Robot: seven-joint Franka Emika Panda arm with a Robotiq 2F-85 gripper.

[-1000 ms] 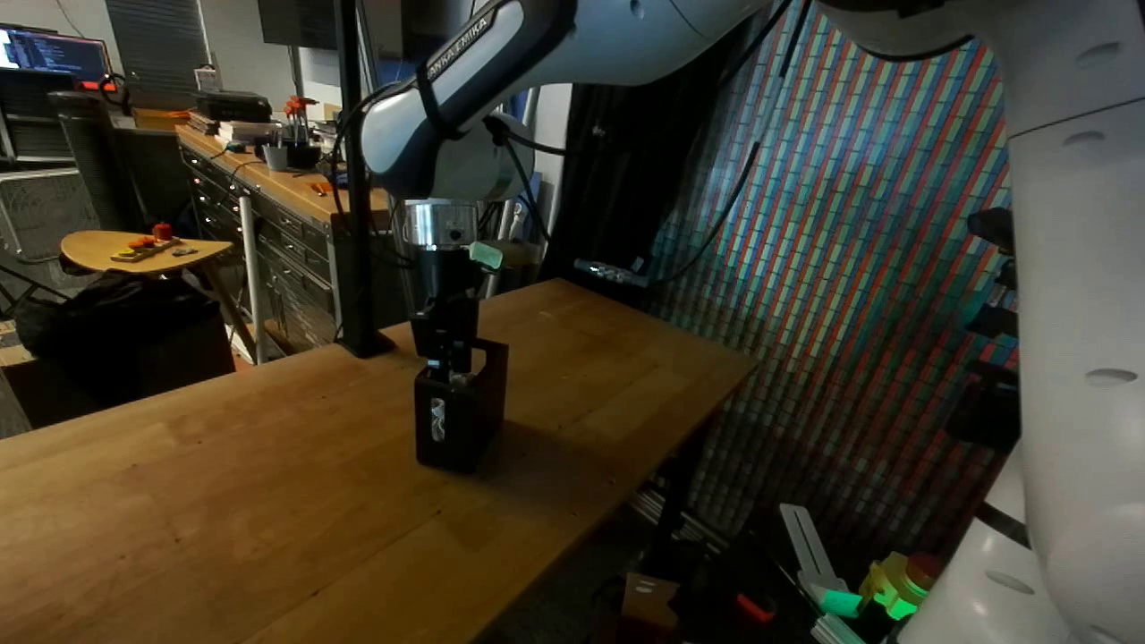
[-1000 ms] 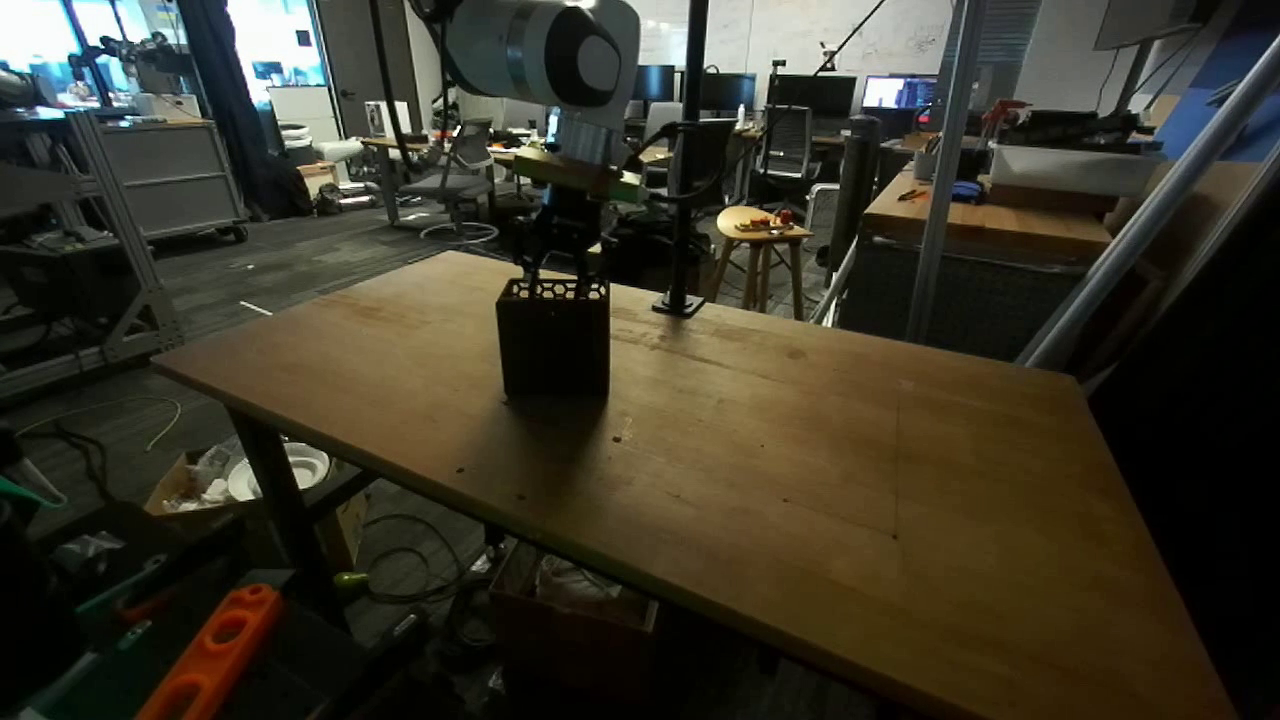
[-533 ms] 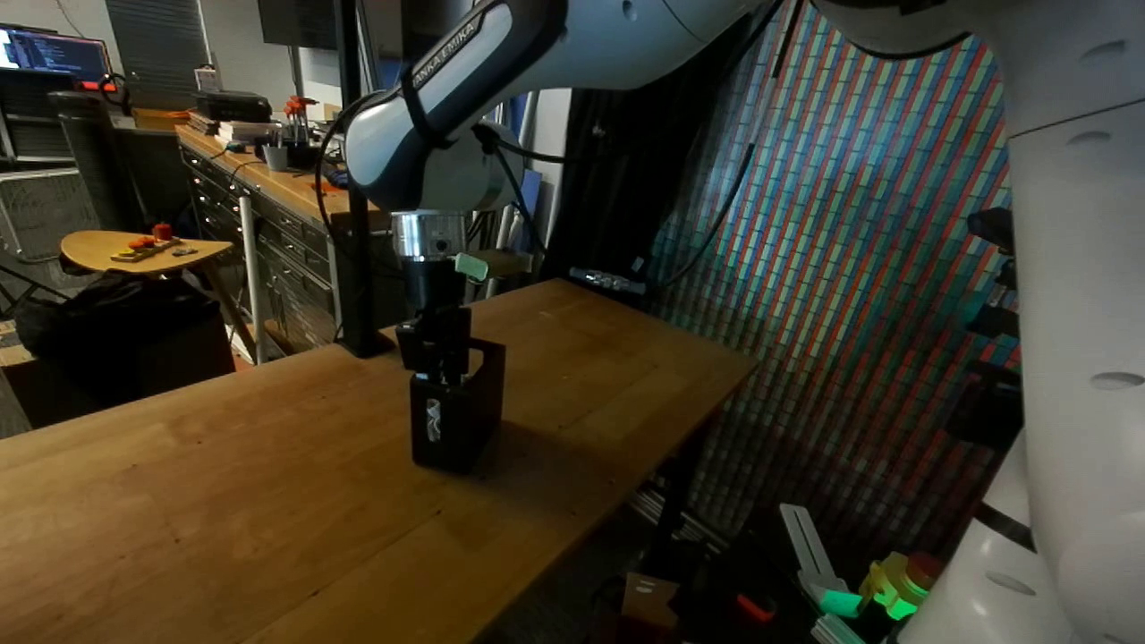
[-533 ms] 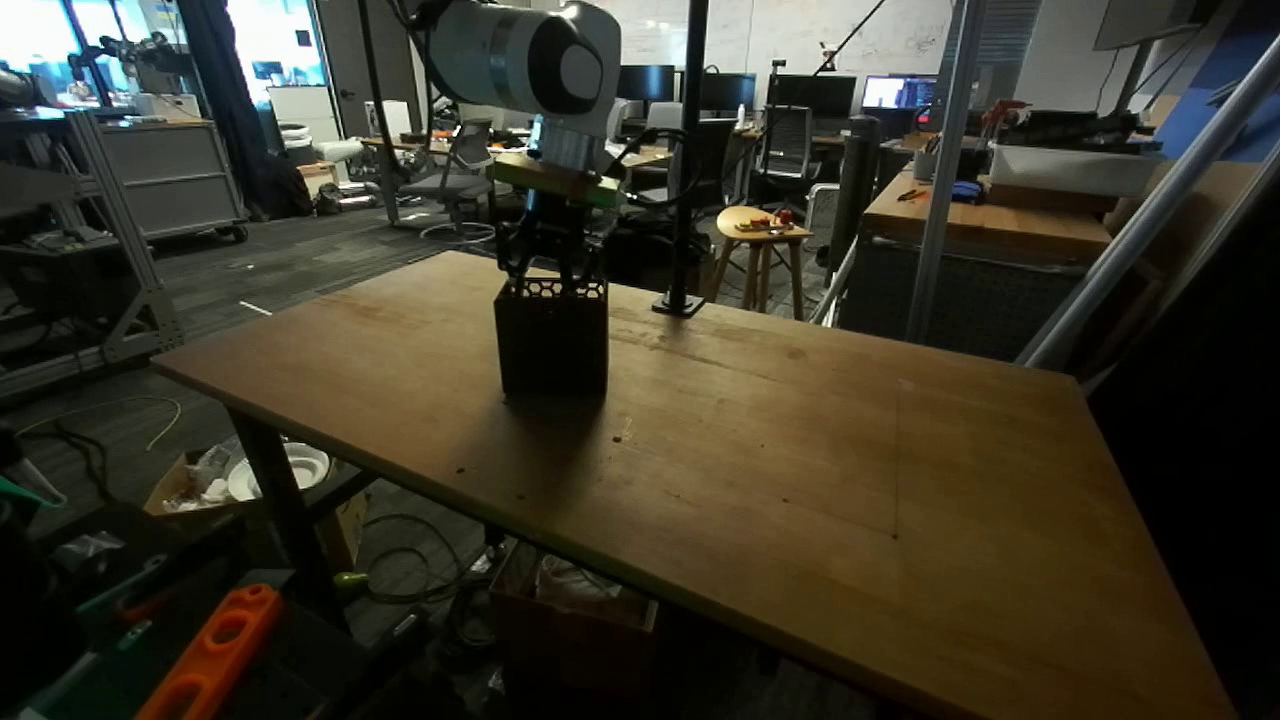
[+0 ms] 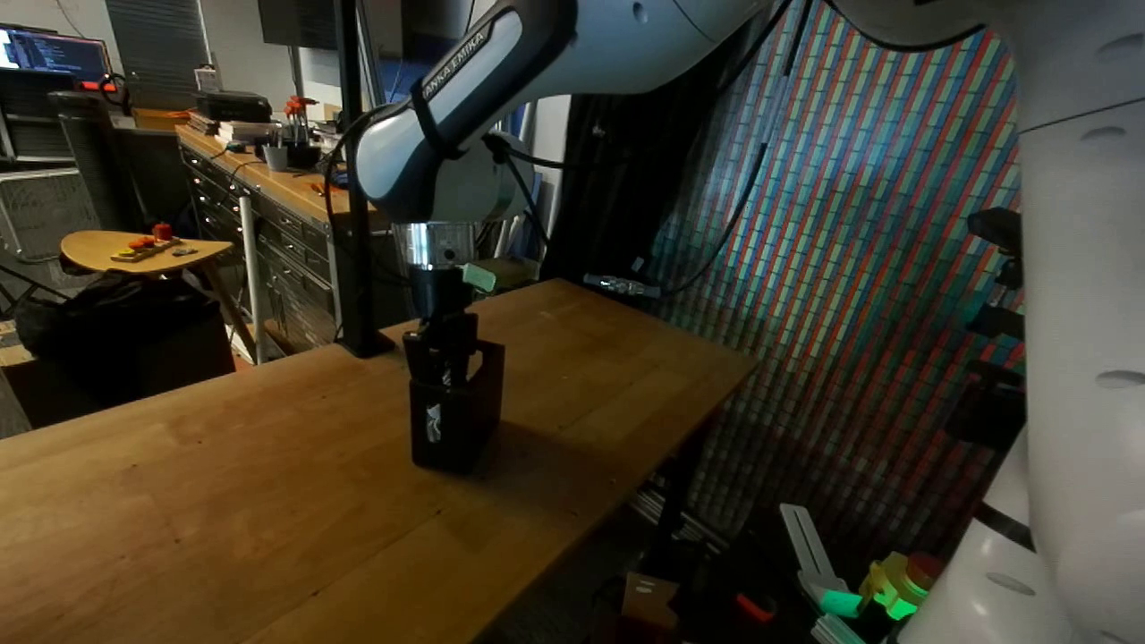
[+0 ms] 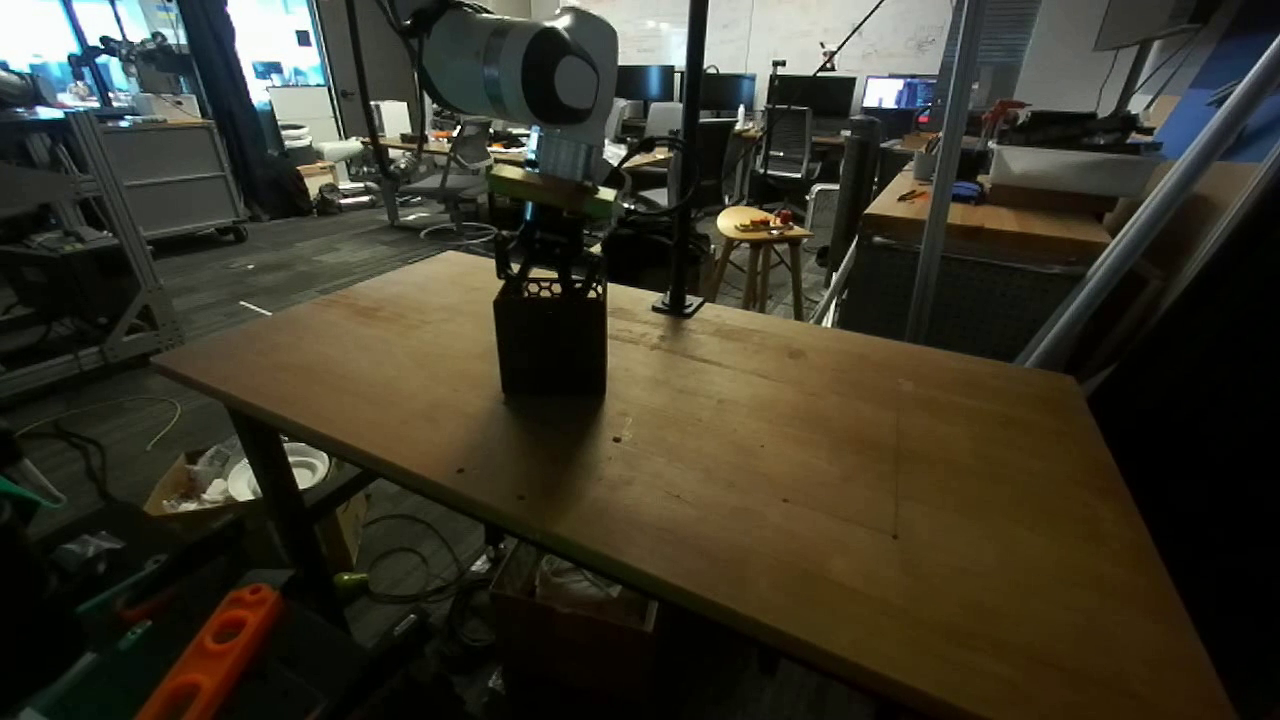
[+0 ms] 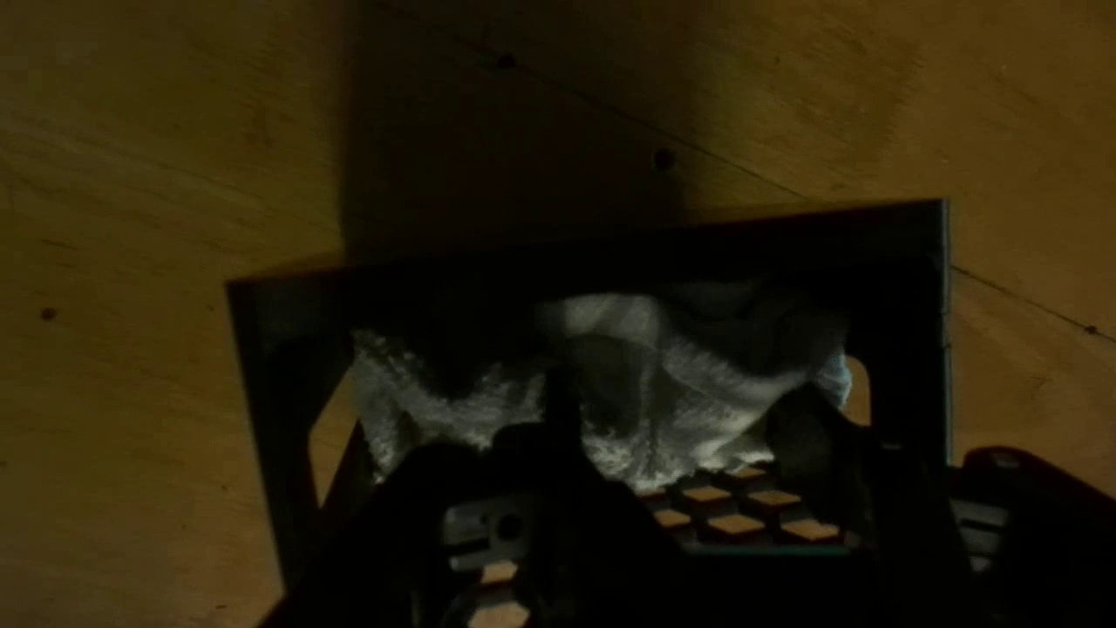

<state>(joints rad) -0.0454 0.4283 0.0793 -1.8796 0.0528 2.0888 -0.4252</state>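
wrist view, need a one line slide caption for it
Fingers standing apart over a crumpled pale cloth inside an open-topped black box on a wooden table.

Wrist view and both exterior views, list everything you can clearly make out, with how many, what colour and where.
Table: one, brown wood, centre.
Box: one, black, open-topped, on the table.
Cloth: apparently one, grey-white, inside the box.
Post: one, black, upright near a table edge.
Stool: one, light wood, beyond the table.
Drawer cabinet: one, dark with wooden top, beyond the table.
Patterned backdrop: one, multicoloured, beside the table.
Monitors: at least four, black, background.
Plate: at least one, white, below table level.
Holed piece: one, orange, lower left of an exterior view.
Robot arm: one, white and black, above the table.
Gripper: one, black, open, at the box's top; contact with the cloth unclear.
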